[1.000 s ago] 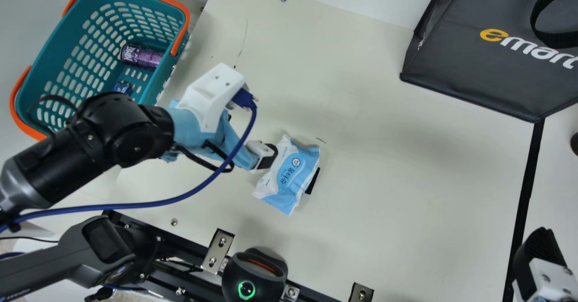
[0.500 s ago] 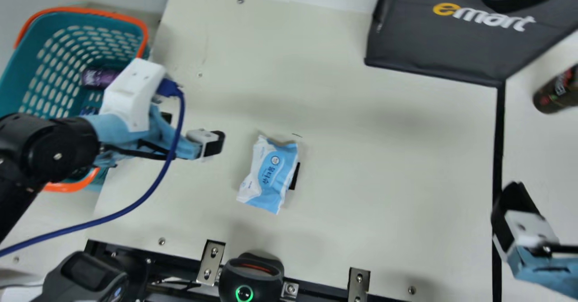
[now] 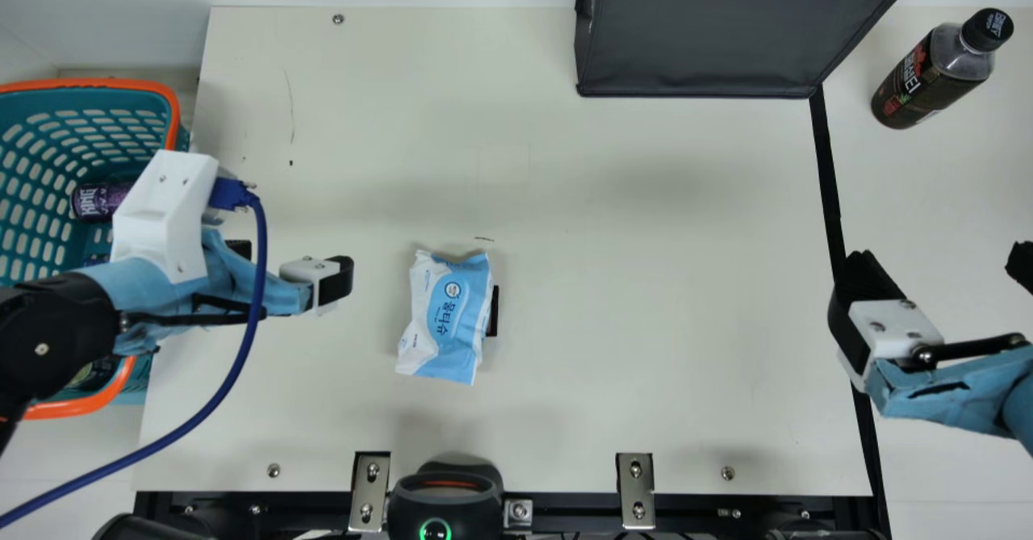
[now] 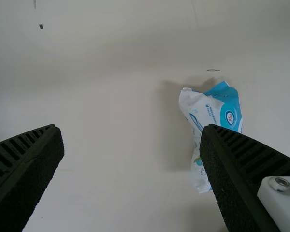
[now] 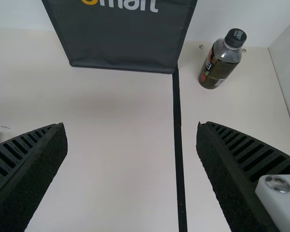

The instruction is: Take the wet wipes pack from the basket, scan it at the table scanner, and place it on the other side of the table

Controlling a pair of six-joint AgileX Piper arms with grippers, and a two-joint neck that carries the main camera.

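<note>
Wet wipes pack (image 3: 446, 318) on bench (image 3: 646, 282), left of middle, nearer front edge; left gripper (image 3: 295, 254) near left edge, right gripper (image 3: 940, 257) by black strip (image 3: 830, 177); both: 2 fingers wide apart, 0 items held

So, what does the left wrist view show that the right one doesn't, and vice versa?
Left wrist view: the open left gripper and a dark speck.
Right wrist view: the open right gripper, a dark bag, a bottle and a black strip.
Both: the cream table, a short dark line and the wet wipes pack, just a corner in the right one.
</note>
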